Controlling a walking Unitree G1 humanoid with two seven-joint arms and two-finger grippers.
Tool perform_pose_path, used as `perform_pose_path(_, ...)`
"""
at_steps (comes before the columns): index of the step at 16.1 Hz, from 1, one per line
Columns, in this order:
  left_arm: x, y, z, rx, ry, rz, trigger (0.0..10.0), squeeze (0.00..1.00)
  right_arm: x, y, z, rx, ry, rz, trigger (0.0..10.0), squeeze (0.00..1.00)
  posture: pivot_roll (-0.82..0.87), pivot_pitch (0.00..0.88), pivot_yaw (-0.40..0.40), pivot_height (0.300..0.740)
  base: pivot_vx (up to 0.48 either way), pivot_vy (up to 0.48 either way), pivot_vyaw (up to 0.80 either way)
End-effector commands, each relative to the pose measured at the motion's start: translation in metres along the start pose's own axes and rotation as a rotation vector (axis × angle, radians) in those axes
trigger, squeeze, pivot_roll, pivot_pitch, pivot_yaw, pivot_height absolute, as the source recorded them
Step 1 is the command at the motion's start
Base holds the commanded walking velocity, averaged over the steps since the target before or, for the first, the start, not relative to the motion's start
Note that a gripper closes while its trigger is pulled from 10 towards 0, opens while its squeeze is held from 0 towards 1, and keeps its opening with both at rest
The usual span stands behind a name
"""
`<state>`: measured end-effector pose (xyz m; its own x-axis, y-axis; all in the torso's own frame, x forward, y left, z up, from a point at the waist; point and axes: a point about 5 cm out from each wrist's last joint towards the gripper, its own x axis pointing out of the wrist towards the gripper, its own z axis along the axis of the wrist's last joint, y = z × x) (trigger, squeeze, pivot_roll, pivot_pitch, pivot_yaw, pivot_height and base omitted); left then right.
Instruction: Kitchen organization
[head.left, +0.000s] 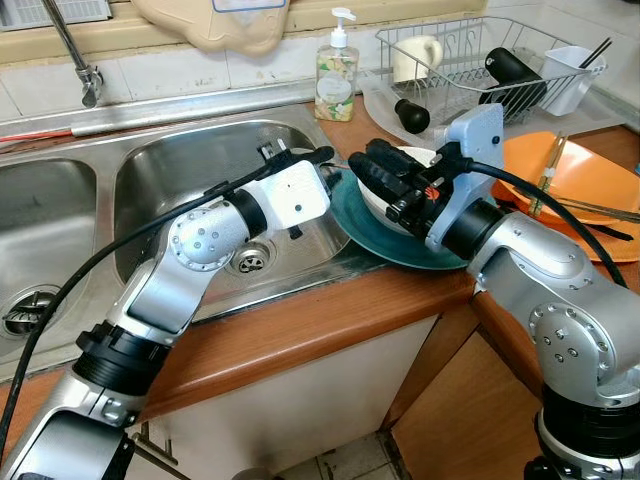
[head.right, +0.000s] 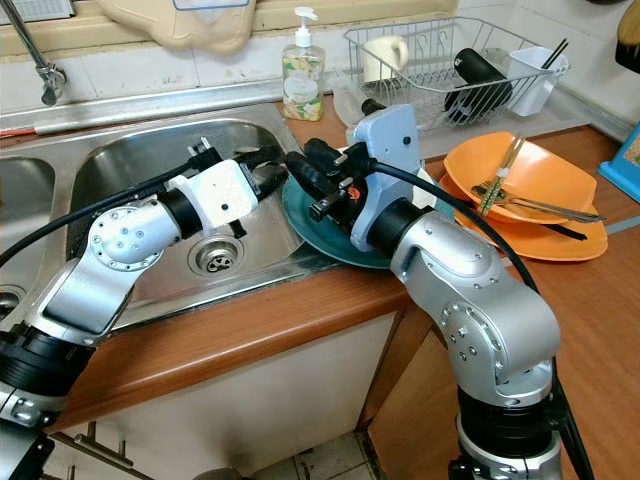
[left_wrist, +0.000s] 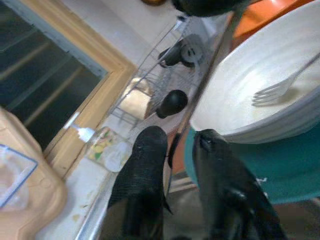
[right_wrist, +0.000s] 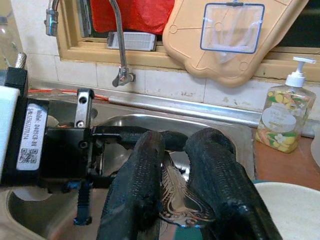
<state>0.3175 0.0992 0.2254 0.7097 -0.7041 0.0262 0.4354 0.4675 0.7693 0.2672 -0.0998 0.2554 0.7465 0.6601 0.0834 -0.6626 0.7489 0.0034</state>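
The big steel sink (head.left: 180, 180) sat in the brown surface (head.left: 300, 330). A teal plate (head.left: 370, 238) lay at the sink's 3 o'clock edge, partly over the basin. A white bowl (left_wrist: 250, 65) sat on that plate, and a fork (left_wrist: 275, 90) lay inside the bowl.

My right pincer (right_wrist: 172, 142) was over the bowl, pointing toward 9 o'clock. It was clamped on a silver handle (right_wrist: 180, 200) with a curly pattern. I think it was a piece of cutlery. My left pincer (left_wrist: 180, 137) was at the plate's 9 o'clock rim, facing the right one. A thin dark stem ran through it. I could not tell if it was gripping or not.

The silver handle looked hard, thin and light. Smooth metal like that could slip or twist, so I judged the flat, wide part was the best place to hold. The bowl and plate looked breakable and heavier. They could slide into the sink if bumped.
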Motion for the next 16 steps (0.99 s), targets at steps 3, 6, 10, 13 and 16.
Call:
perform_pose_path(3,0.003,0.009,0.000,0.030,0.013,0.051,0.0,0.00,0.003,0.004,-0.002,0.011,-0.006,0.017,0.0,0.00,-0.02,0.000,0.025,0.740,0.000,0.000,0.00)
perform_pose_path(6,0.004,0.009,0.000,0.038,0.020,0.063,0.0,0.00,0.004,0.006,-0.003,0.013,-0.005,0.017,0.0,0.00,-0.02,0.000,0.025,0.740,0.000,0.000,0.00)
perform_pose_path(10,0.004,0.012,-0.001,0.056,0.025,0.077,0.0,0.00,0.005,0.005,-0.004,0.007,0.001,-0.004,10.0,0.00,-0.01,0.000,0.024,0.740,0.000,0.000,0.00)
perform_pose_path(13,0.001,0.013,-0.006,0.063,0.048,0.083,0.0,0.00,0.005,0.004,-0.004,0.017,-0.004,-0.008,10.0,1.00,-0.01,0.000,0.024,0.740,0.000,0.000,0.00)
perform_pose_path(16,-0.013,0.025,-0.035,0.084,0.203,0.100,0.0,0.00,0.000,-0.003,-0.010,-0.047,0.046,-0.060,10.0,0.00,-0.02,0.000,0.024,0.740,0.000,0.000,0.00)
